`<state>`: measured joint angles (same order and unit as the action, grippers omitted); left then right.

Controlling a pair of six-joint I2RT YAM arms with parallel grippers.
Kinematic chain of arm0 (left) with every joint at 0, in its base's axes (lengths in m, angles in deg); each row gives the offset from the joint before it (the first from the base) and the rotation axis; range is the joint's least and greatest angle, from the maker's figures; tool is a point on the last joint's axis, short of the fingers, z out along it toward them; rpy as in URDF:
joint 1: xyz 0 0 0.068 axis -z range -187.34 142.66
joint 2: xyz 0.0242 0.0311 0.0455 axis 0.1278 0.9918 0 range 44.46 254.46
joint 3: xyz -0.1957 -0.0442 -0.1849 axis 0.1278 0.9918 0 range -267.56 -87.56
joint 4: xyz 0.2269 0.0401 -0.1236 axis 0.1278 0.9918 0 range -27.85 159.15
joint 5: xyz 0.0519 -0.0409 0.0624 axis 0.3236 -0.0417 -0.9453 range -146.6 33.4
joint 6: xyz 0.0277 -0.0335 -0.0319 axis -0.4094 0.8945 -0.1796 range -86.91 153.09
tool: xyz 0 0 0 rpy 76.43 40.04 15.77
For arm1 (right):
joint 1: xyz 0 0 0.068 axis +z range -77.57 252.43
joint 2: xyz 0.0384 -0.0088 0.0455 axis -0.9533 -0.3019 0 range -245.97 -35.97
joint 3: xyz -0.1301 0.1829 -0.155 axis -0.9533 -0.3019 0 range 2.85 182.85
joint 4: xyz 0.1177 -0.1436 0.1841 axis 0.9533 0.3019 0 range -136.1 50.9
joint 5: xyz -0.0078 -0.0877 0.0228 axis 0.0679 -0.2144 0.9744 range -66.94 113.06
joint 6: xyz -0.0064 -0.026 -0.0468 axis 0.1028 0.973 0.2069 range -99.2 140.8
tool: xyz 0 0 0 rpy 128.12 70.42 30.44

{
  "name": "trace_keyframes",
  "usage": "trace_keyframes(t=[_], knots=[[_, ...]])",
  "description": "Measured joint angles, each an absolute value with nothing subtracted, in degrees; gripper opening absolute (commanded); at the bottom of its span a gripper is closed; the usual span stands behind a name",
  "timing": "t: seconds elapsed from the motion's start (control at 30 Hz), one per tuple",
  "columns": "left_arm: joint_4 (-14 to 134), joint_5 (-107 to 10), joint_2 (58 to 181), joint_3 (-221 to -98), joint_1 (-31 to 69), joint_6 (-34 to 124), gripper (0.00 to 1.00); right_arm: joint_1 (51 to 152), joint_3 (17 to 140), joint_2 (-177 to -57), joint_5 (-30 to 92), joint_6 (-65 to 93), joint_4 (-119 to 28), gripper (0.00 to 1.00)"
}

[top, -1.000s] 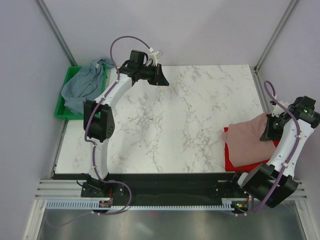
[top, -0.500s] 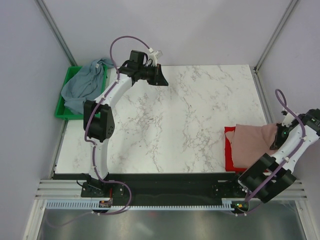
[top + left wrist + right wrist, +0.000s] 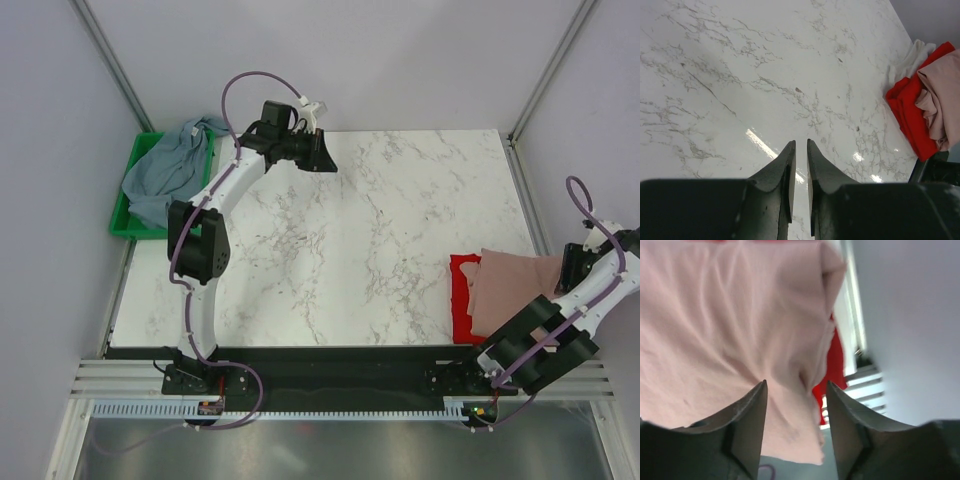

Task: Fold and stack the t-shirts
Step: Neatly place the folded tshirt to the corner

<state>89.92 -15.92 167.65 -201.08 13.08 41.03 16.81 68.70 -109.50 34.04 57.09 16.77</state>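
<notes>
- Right pincer (image 3: 796, 385) had just gone from clamped to wide. Its jaws stood apart above the pink t-shirt (image 3: 515, 285) with no cloth pinched between them.
- In the same second the right arm had swung out toward the right edge of the bench (image 3: 380, 230), dragging the pink t-shirt with it. A wider strip of the red t-shirt (image 3: 462, 300) now showed on the left.
- The pink t-shirt lay on the red one at the near right of the bench, so that pair looked stacked. It sat a little skewed and rumpled, with its right side reaching the bench edge.
- Left pincer (image 3: 801, 145) had not moved. It hung over bare bench at the far left, jaws nearly closed and holding nothing.
- The grey-blue t-shirt (image 3: 165, 175) lay bunched in the green bin (image 3: 122, 225), unfolded, so it was probably next.
</notes>
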Motion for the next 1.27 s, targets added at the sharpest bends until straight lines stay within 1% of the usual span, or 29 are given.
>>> trace_keyframes(t=[0.03,0.1,0.17,0.2,0.23,0.3,0.33,0.37,0.43,0.47,0.57,0.73,0.83,0.93,1.1,1.27], knots=[[89.94,-16.44,167.63,-201.08,13.22,40.79,0.24,16.79,69.73,-109.31,34.81,57.57,16.44,0.61],[90.03,-19.13,167.33,-200.86,13.61,40.16,0.32,16.83,71.8,-108.26,36.89,58.8,15.19,0.62],[90.68,-23.22,166.6,-200.57,14.11,39.35,0.4,17.6,73.66,-106.81,39.4,59.65,14.01,0.68],[91.08,-25.64,166.06,-200.57,14.46,38.74,0.42,18.17,74.8,-106.22,40.91,60.0,13.66,0.71],[91.45,-28.4,165.36,-200.53,14.96,38.1,0.44,19.37,76.09,-105.87,42.44,60.15,13.34,0.81],[92.15,-34.54,163.59,-200.53,16.08,36.11,0.53,22.87,77.9,-105.68,44.38,59.7,11.59,0.98],[92.45,-37.38,162.54,-200.47,16.69,35.06,0.59,26.04,78.47,-105.7,44.38,58.78,10.47,0.98],[92.61,-40.7,160.94,-200.25,17.43,33.93,0.7,29.47,78.58,-105.79,44.1,57.82,8.85,0.98],[92.59,-43.32,159.24,-199.9,17.98,32.99,0.76,36.62,78.69,-106.33,43.25,55.04,6.06,0.98],[92.69,-44.77,157.91,-199.55,18.33,32.18,0.83,40.09,78.8,-106.95,42.96,53.16,4.48,0.98],[92.94,-47.5,154.04,-198.15,18.61,30.69,0.87,49.64,80.59,-110.66,42.48,46.08,0.55,0.98],[92.98,-48.83,149.16,-194.39,18.26,30.39,0.88,62.06,85.11,-119.71,41.96,34.49,-6.1,0.98],[93.15,-49.31,148.14,-192.18,17.96,30.39,0.87,68.92,85.42,-123.29,37.91,29.77,-9.64,0.98],[93.79,-49.71,148.14,-190.39,17.39,29.95,0.85,75.54,86.69,-126.25,29.91,25.82,-10.97,0.98],[95.73,-49.64,148.14,-190.26,15.16,28.38,0.84,83.41,90.51,-130.66,22.48,21.21,-13.72,0.98],[98.55,-46.6,148.59,-191.81,10.64,26.69,0.83,89.77,93.88,-135.49,19.73,20.44,-17.4,0.98]])
